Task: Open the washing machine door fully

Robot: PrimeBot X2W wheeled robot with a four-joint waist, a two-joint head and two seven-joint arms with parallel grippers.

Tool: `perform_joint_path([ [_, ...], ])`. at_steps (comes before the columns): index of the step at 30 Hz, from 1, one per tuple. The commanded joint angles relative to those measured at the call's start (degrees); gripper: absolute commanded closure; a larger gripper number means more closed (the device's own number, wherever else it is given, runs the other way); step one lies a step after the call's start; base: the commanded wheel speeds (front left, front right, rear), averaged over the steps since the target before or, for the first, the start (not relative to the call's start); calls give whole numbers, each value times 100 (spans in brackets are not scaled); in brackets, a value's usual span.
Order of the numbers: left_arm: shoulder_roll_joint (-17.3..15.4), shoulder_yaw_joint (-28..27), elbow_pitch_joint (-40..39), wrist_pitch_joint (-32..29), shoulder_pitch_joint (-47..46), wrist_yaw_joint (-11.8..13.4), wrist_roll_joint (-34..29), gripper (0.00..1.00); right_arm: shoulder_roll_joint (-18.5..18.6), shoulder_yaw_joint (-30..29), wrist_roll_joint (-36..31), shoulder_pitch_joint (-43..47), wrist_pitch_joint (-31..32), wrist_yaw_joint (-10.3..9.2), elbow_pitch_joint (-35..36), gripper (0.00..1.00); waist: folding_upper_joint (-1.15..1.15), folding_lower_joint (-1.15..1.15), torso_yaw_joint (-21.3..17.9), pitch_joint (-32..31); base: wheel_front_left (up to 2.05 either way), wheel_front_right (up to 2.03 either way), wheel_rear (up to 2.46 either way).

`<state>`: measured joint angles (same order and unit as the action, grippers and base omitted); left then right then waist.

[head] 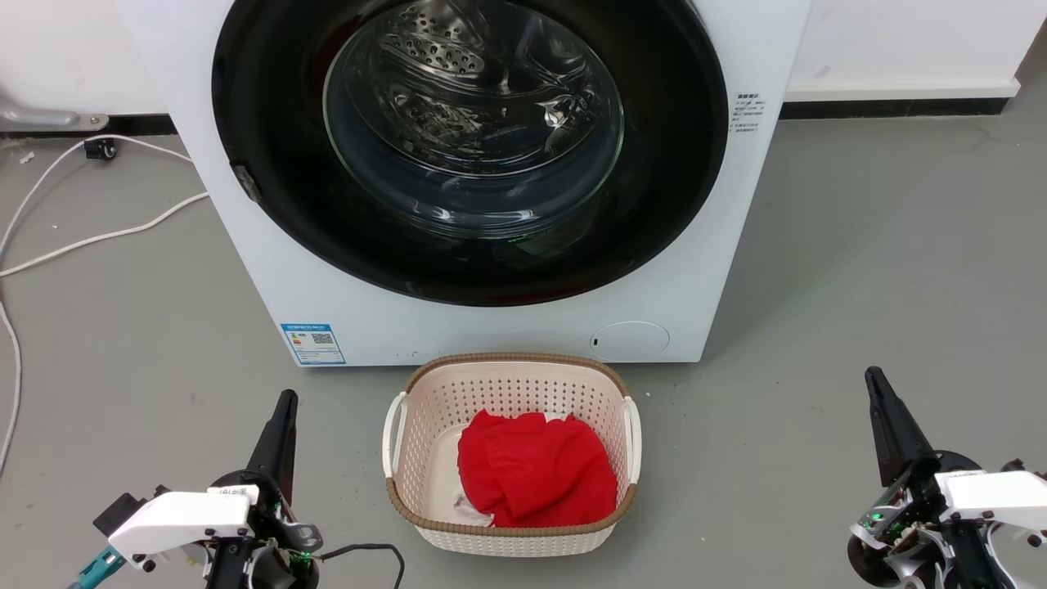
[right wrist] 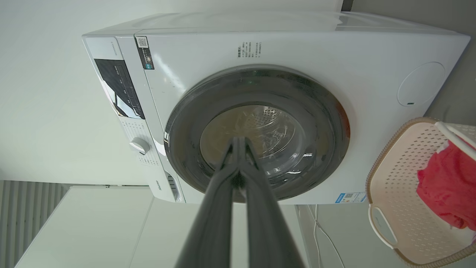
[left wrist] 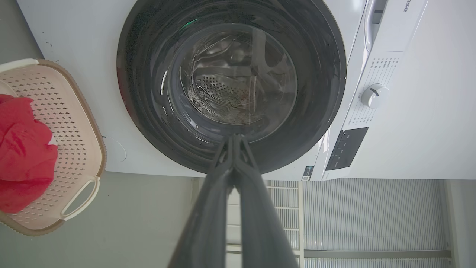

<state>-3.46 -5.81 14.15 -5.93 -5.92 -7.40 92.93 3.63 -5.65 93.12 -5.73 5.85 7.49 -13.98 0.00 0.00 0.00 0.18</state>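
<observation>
Glossy black round washing machine door (head: 470,147) sits shut, task unstarted; left tool (head: 286,402) and right tool (head: 875,380), fingers together, hover clear.

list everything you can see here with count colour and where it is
washer: 1, white, centre back, on the floor
door: 1, black with clear glass, on the washer front, closed
label: 1, blue, washer's lower left corner
flap: 1, white, round, washer's lower right
knob: 1, white, on the washer's control strip
basket: 1, cream with brown rim, on the floor in front of the washer
cloth: 1, red, in the basket
cables: a few, white, on the floor left of the washer
floor: 1, grey
left gripper: 1, dark, lower left, shut, empty
right gripper: 1, dark, lower right, shut, empty
</observation>
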Motion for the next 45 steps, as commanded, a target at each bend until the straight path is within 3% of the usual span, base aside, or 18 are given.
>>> perform_joint_path([
  [1, 7, -10, 4, -22, -52, -16, -31, 100, -13, -13, -42, -81, 11, 0, -10, 100, 0, 0, 0, 0, 0, 0, 0],
  [2, 7, -12, 5, -23, -52, -16, -33, 100, -14, -15, -44, -81, 13, 0, -10, 100, 0, 0, 0, 0, 0, 0, 0],
  [3, 8, -13, 5, -23, -53, -16, -34, 0, -15, -16, -46, -81, 14, 0, -9, 0, 0, 0, 0, 0, 0, 0, 0],
  [4, 3, 3, 13, 2, 7, 0, -1, 0, -3, -2, 0, 12, -5, 1, -11, 0, 0, 0, 0, 0, 0, 0, 0],
  [5, 12, 7, 56, 6, 27, 1, 0, 100, -8, 3, -1, 35, -7, 0, -50, 100, 0, 0, 0, 0, 0, 0, 0],
  [6, 31, 5, 126, 4, 94, 2, 2, 0, -20, 5, 2, 101, -1, 0, -124, 0, 0, 0, 0, 0, 0, 0, 0],
  [20, 20, 370, -289, 393, 26, 0, -490, 0, -29, 116, -552, 255, -390, 0, 313, 0, 0, 0, 9, 22, 0, 0, 0],
  [31, 36, 294, -740, 636, -6, -2, -1435, 0, -35, 220, -1967, 344, -632, 0, 748, 0, 0, 0, -2, 34, 0, 0, 0],
  [45, 39, 417, -1233, 934, 69, -5, -3367, 0, -44, 277, -3956, 454, -928, 0, 1268, 0, 0, 0, 0, 62, 0, 0, 0],
])
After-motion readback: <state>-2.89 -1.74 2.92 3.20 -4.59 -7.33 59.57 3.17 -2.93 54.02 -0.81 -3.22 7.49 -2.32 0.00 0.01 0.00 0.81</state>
